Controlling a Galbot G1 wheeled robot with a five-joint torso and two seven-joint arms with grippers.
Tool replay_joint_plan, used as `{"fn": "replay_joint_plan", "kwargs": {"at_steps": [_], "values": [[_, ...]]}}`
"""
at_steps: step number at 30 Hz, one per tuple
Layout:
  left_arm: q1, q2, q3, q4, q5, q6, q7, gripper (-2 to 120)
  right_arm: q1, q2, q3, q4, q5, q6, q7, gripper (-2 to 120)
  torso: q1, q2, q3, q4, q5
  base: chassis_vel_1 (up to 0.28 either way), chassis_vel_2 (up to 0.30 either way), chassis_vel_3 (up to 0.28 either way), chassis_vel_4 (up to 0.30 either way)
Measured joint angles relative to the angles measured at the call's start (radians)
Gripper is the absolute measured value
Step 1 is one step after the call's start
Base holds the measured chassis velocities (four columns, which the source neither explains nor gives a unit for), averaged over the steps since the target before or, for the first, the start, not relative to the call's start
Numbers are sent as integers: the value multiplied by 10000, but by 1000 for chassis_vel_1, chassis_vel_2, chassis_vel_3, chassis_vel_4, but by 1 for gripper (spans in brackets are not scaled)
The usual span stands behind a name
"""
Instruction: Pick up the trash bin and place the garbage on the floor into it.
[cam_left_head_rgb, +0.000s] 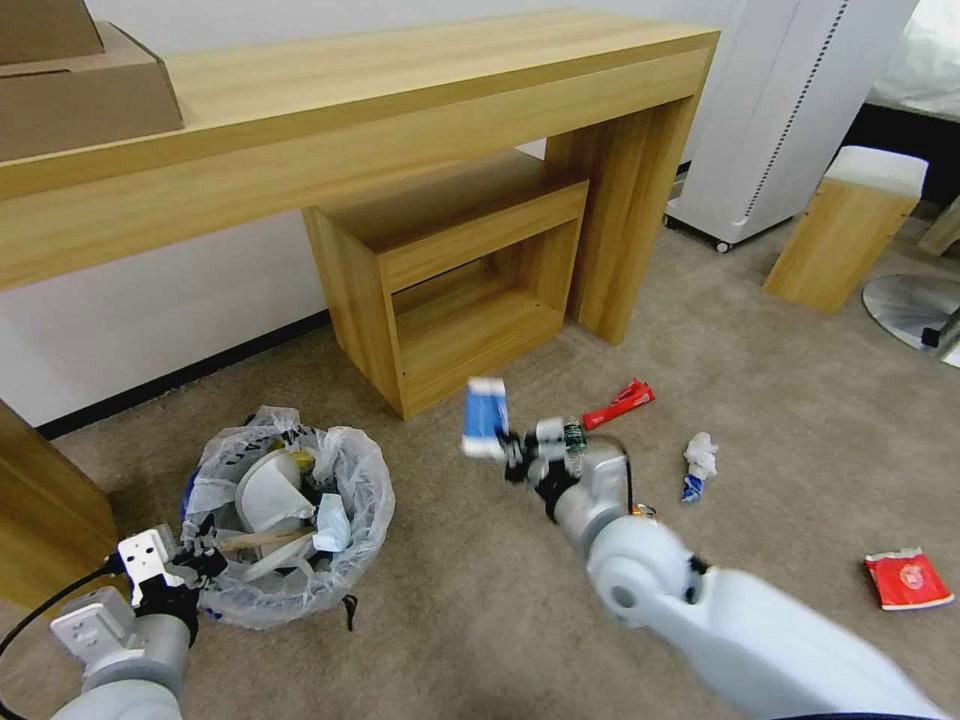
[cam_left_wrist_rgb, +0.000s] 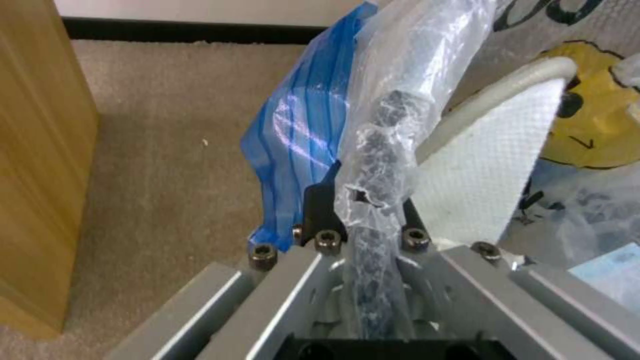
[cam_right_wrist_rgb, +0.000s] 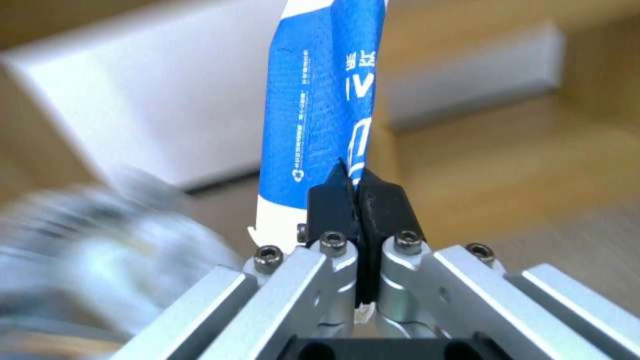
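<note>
Over on the near left, the left gripper (cam_left_head_rgb: 195, 562) is clamped onto the rim of the small round dark trash bin lined with a crinkly translucent white plastic bag (cam_left_head_rgb: 360, 478), and from the left wrist view you can see its black fingers (cam_left_wrist_rgb: 321, 210) pinching the rim with bag plastic bunched between them, plus a bit of blue plastic (cam_left_wrist_rgb: 300, 130) hanging outside. That bin already has stuff in it: a white slipper (cam_left_head_rgb: 268, 490), a wooden stick (cam_left_head_rgb: 262, 541) and some pale crumpled paper. It's sitting on the beige short-pile carpet floor (cam_left_head_rgb: 480, 620), near the light wooden console table (cam_left_head_rgb: 400, 90) with a low open wooden shelf unit (cam_left_head_rgb: 455, 280) tucked under it. Moving right, the right gripper (cam_left_head_rgb: 510, 450) hangs mid-scene, up off the carpet, squeezed tight on a flat blue-and-white wrapper (cam_left_head_rgb: 485, 415); the right wrist view shows the fingers (cam_right_wrist_rgb: 383, 200) pressed together on the wrapper's lower edge with the rest sticking up past them. Further right on the carpet lie a long red packet (cam_left_head_rgb: 620, 402), then a crumpled white paper with a blue bit (cam_left_head_rgb: 699, 462), and way off at the near right a flattened red-and-white wrapper (cam_left_head_rgb: 908, 579). All three are well apart from the bin.
</note>
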Motion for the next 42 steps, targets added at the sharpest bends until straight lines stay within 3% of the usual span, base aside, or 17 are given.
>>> {"fn": "replay_joint_plan", "kwargs": {"at_steps": [4,6,9,10,17,23,29,36,42], "values": [[10,7,32,-101,-3,82,-8,0,1033,-280,-389,1287,1020,-172,-66,0,0,0,1,0,-1,0,0,0,0],[64,24,28,-254,-36,164,-17,0,1847,-123,-1157,1707,2020,-548,203,0,0,0,0,0,-1,0,0,0,0],[113,24,1,-359,-50,186,-17,0,2371,107,-1907,1729,2407,-771,459,0,0,0,1,0,0,0,0,0,0],[196,7,-23,-477,-53,200,-20,0,2890,463,-2873,1542,2656,-958,826,0,0,0,1,0,-1,0,0,0,0],[404,-68,-101,-730,-53,203,-20,0,3844,1570,-4421,433,2779,-1201,1410,0,1,0,2,0,-4,0,0,0,0],[483,-111,-139,-782,-42,201,-13,0,4287,2479,-4983,-413,2846,-1289,1626,0,1,0,1,-1,-3,0,0,0,0],[448,-116,-146,-796,-40,193,-7,0,4631,3861,-5608,-1441,3018,-1450,2032,0,1,0,1,0,-3,0,0,0,0],[431,-132,-125,-795,-40,193,-8,0,4591,4521,-5951,-2168,3169,-1905,2798,0,1,0,1,-1,-2,0,0,0,0],[452,-180,-85,-727,-6,169,13,0,4384,4650,-5981,-2565,3023,-2054,3115,0,1,0,1,-1,-2,0,0,0,0]]}}
